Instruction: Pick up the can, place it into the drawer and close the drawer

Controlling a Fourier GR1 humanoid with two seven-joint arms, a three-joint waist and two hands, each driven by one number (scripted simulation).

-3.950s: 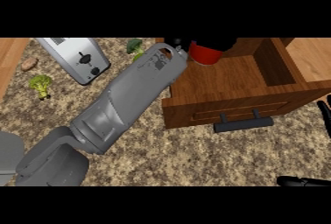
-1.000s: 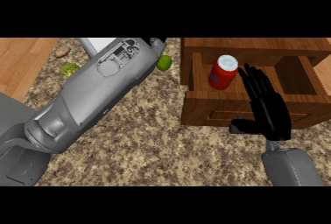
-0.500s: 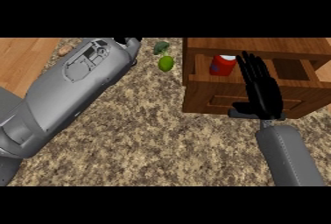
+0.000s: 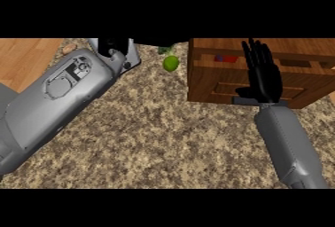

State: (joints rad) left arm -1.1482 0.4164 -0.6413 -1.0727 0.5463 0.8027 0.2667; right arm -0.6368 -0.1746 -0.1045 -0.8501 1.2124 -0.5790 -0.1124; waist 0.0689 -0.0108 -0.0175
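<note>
The wooden drawer [image 4: 216, 84] stands at the upper right, pushed most of the way in. Only a sliver of the red can [image 4: 226, 58] shows in the narrow gap behind the drawer front. My right hand [image 4: 263, 75] lies flat against the drawer front with straight fingers pointing up, covering the dark handle [image 4: 243, 100]. My left forearm crosses the left side, and my left hand [image 4: 112, 45] shows only as dark fingers at the top edge; I cannot make out their pose.
A green lime-like fruit [image 4: 171, 64] lies on the speckled counter [image 4: 163, 133] just left of the drawer. A grey appliance [image 4: 134, 60] peeks out behind the left wrist. Wooden flooring [image 4: 26, 57] shows at the far left.
The drawer has slid inward under my right hand, and the can is now almost hidden. Four seconds ago the left hand was at the can over the open drawer.
</note>
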